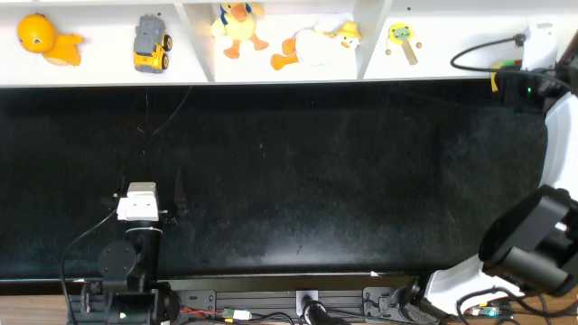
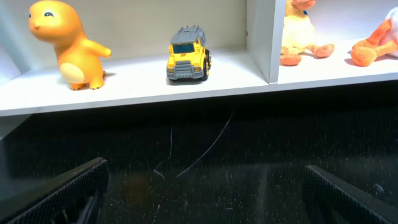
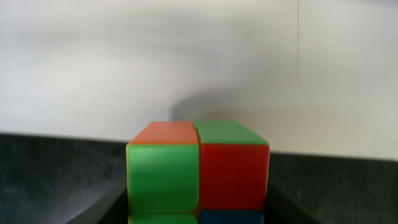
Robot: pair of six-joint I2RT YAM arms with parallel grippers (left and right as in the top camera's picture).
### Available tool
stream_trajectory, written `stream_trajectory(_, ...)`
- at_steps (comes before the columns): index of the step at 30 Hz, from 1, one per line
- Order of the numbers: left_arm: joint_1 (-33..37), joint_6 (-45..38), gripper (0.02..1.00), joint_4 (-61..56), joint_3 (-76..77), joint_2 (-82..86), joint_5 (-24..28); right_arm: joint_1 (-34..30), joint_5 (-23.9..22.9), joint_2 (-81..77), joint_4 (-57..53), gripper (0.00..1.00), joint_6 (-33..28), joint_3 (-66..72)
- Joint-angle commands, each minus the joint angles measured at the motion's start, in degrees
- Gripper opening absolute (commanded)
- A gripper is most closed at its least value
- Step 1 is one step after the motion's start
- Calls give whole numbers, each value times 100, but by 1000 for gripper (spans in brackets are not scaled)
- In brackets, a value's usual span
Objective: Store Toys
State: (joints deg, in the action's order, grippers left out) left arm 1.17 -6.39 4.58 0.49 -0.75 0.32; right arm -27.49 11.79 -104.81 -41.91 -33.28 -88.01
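Multicoloured plastic puzzle cube [image 3: 198,168], clamped in right gripper [image 3: 198,210], seems last to store; five toys [image 1: 152,43] sit on white shelf [image 1: 99,70], left gripper [image 2: 205,186] spread wide, empty.

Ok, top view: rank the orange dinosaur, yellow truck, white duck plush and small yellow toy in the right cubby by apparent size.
1. white duck plush, lying down, widest footprint
2. orange dinosaur, close behind
3. yellow truck
4. small yellow toy
All sit on the same shelf, so camera distance barely skews this.
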Motion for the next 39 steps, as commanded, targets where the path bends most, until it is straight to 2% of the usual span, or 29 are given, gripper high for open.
stream_trajectory(1,33,-87,998,26,-4,63,-46,107,83,-267,142,259,234,-393)
stream_trajectory(28,33,-87,998,28,-4,63,-46,289,83,-833,1290,294,960,-498)
stream_trajectory(29,33,-87,998,28,-4,63,-46,286,81,-833,1283,318,984,-498)
stream_trajectory(32,33,-87,998,28,-4,63,-46,286,81,-833,1276,500,1062,-498)
stream_trajectory(33,33,-87,998,28,-4,63,-46,286,81,-833,1272,621,1062,-498)
stream_trajectory(34,33,-87,998,26,-4,63,-46,286,81,-833,1274,785,1069,-498)
stream_trajectory(35,33,-87,998,28,-4,63,-46,286,66,-833,1274,998,1110,-498)
stream_trajectory(39,33,-87,998,28,-4,63,-46,286,50,-833,1272,998,1259,-498)
